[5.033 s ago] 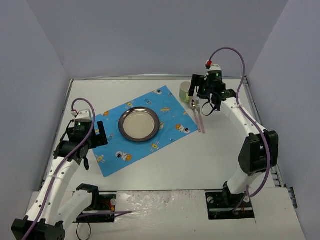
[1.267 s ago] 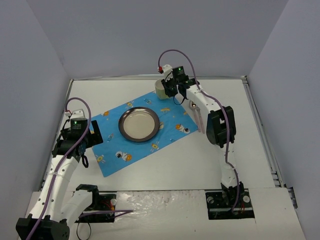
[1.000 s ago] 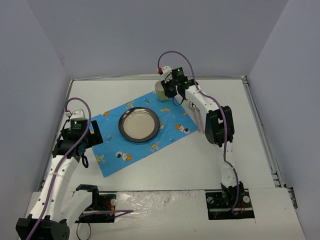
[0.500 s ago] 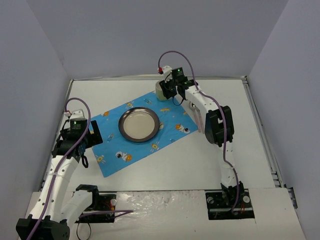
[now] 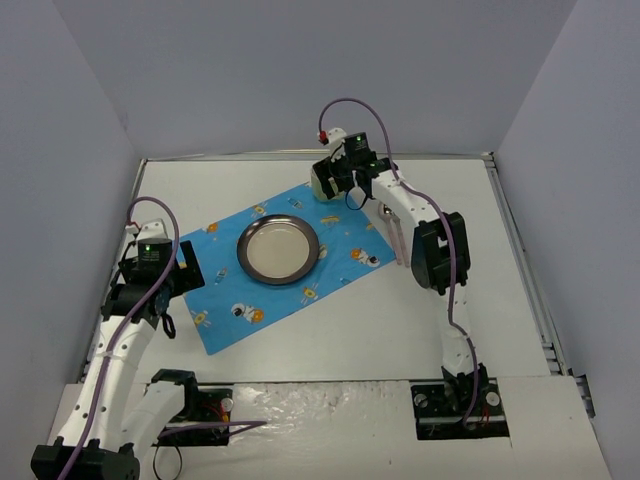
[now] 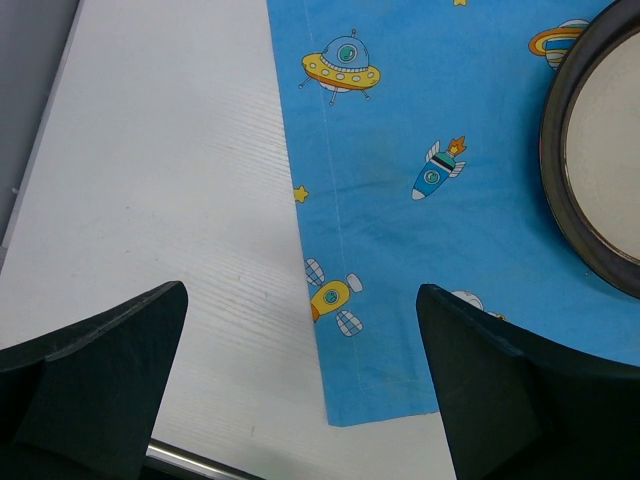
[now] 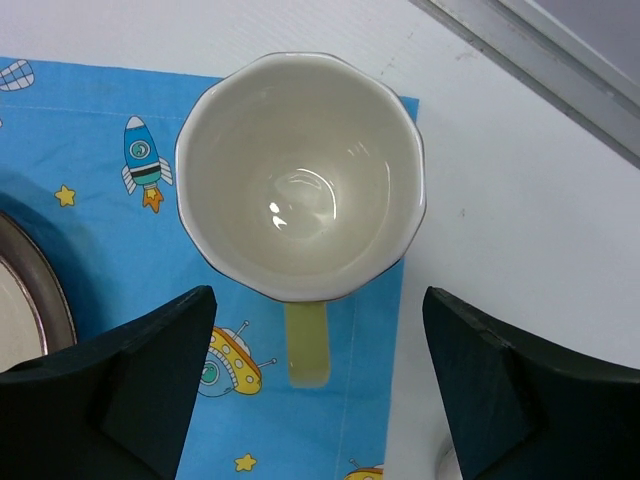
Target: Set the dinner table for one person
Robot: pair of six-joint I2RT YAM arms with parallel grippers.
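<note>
A pale cream mug [image 7: 300,175] with a light green handle [image 7: 307,345] stands upright on the far corner of the blue cartoon-print placemat [image 7: 100,230], its rim reaching over the white dinner table [image 7: 500,250]. My right gripper [image 7: 317,330] hovers over it, open, with the jaws wide on either side of the handle and touching nothing. From above, the mug [image 5: 322,182] is just left of the right gripper [image 5: 337,178]. A dark-rimmed plate [image 5: 278,249] sits mid-mat. My left gripper [image 6: 300,300] is open and empty over the mat's near-left corner.
A fork and a spoon [image 5: 398,235] lie side by side on the table [image 5: 450,290] just right of the placemat [image 5: 330,270]. A metal edge strip [image 6: 190,462] runs near the left gripper [image 5: 185,268]. Grey walls enclose the table on three sides.
Since five seconds ago the right arm has carried the mug from the table's far right to the placemat's far corner. Over the last second it has started moving again. The left arm shifted slightly.
</note>
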